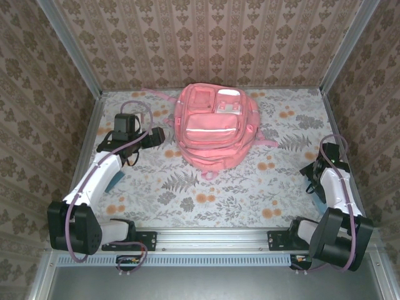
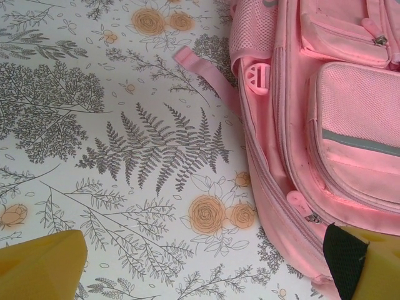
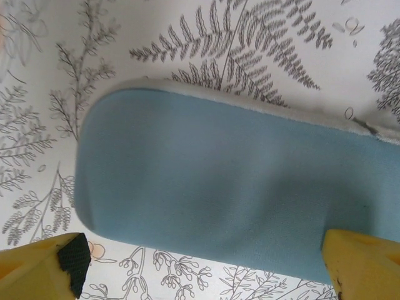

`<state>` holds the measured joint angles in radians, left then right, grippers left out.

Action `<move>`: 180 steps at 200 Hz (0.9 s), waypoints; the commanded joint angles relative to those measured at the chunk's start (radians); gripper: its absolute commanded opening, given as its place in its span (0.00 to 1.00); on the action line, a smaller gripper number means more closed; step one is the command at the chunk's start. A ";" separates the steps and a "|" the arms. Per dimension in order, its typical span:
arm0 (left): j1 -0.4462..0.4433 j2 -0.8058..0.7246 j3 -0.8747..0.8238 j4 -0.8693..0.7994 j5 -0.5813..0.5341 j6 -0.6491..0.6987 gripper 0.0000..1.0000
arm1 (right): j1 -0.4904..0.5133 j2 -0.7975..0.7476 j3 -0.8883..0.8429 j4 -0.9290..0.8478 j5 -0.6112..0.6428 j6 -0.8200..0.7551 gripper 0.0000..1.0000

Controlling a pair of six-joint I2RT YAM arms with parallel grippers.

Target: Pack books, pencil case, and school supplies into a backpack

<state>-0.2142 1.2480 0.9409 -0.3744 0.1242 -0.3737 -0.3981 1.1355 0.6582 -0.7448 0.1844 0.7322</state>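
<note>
I am hovering both grippers with jaws spread wide and gripping nothing. My right gripper (image 3: 203, 250) is hanging over the blue case (image 3: 212, 181), which is lying flat on the table (image 1: 206, 187). My left gripper (image 2: 206, 250) is waiting just beside the backpack (image 1: 212, 128), which is lying front up at the back middle of the table, well apart from the case.

I am worrying most about the right side. The case is running lengthwise along my closing line, and one fingertip is sitting over its end instead of past it. If I close like this, I am likely pressing on top of it, buckling the soft cover or skidding it away. On the left, a loose strap (image 2: 200, 69) is trailing near my fingers and could snag, and a nudge could shove the backpack back. I cannot tell whether its main zip is open.

The table is wearing a smooth-looking sheet printed with grey ferns and orange roses. Patterned walls (image 1: 206, 44) in metal framing are closing in three sides, limiting my swing.
</note>
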 commanded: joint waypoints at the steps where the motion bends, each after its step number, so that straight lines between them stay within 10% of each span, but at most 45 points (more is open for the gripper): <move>1: 0.007 -0.004 0.031 0.007 0.033 -0.006 1.00 | -0.005 0.024 -0.021 0.046 -0.096 -0.017 0.98; 48: 0.007 0.007 0.030 0.023 0.061 -0.019 1.00 | 0.028 0.062 -0.025 0.139 -0.263 -0.002 0.97; 93: 0.007 0.022 0.030 0.034 0.081 -0.039 1.00 | 0.263 0.156 0.048 0.244 -0.295 0.132 0.97; 180: 0.007 0.031 0.036 0.026 0.084 -0.030 1.00 | 0.365 0.248 0.322 0.173 -0.059 -0.176 1.00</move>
<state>-0.2142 1.2667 0.9432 -0.3523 0.2024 -0.4004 -0.0078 1.3540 0.9287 -0.5259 0.0666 0.6930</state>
